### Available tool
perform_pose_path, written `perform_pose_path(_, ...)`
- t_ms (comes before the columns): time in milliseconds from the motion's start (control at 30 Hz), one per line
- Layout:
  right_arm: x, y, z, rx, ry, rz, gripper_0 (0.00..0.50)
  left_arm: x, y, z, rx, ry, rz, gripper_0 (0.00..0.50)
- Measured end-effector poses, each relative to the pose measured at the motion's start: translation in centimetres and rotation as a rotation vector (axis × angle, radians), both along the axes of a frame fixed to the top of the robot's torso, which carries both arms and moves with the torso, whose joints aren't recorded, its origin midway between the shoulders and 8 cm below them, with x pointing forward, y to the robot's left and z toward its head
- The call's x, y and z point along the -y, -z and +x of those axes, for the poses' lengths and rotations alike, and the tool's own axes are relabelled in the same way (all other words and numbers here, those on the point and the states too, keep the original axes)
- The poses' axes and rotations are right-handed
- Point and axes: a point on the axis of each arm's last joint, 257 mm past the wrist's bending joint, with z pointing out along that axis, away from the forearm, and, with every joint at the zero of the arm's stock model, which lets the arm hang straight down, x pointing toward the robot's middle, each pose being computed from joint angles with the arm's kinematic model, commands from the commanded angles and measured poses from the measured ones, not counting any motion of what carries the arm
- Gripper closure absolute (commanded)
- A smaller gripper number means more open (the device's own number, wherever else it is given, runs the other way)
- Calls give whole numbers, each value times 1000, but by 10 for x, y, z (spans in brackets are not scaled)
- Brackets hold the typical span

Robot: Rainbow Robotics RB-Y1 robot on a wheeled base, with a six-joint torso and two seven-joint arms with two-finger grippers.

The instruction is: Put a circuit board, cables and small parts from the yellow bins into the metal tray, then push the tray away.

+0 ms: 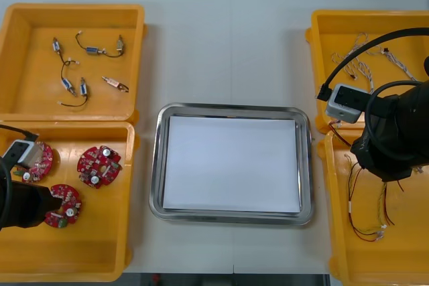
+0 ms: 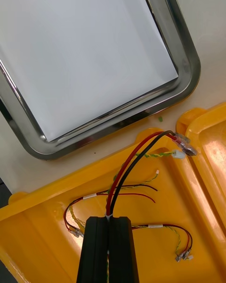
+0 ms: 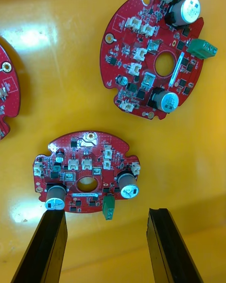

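Right fingers (image 2: pixel 96 238) tight on red-black cable (image 2: pixel 137 158)

Red-and-black cable (image 2: pixel 134 159) pinched in right tool (image 2: pixel 108 218)

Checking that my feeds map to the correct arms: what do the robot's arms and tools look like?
Both arms are bulky and black. The right arm carries a light grey box with black cables looping from it; the left arm has a similar box. The right tool and left tool each have two flat, rectangular black fingers.
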Motion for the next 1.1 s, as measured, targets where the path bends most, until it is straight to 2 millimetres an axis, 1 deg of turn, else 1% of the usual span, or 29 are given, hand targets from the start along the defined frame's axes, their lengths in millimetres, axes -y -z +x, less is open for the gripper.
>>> perform_pose_path(167,0,0,0,0,0,0,500,-2,4,-1,21,-6,-3,0)
perform_pose_path(300,0,0,0,-1,0,-1,500,-5,5,3,53,1,18,0)
perform_pose_path(433,1,0,-1,-3,1,-5,500,-5,11,2,63,18,40,0)
perform_pose_path(633,1,0,-1,-3,1,-5,500,2,24,-4,59,46,55,0)
perform_pose_path(933,1,0,-1,-3,1,-5,500,9,37,-10,58,81,69,0)
perform_pose_path(1100,1,0,-1,-3,1,-5,500,15,43,-9,78,92,54,0)
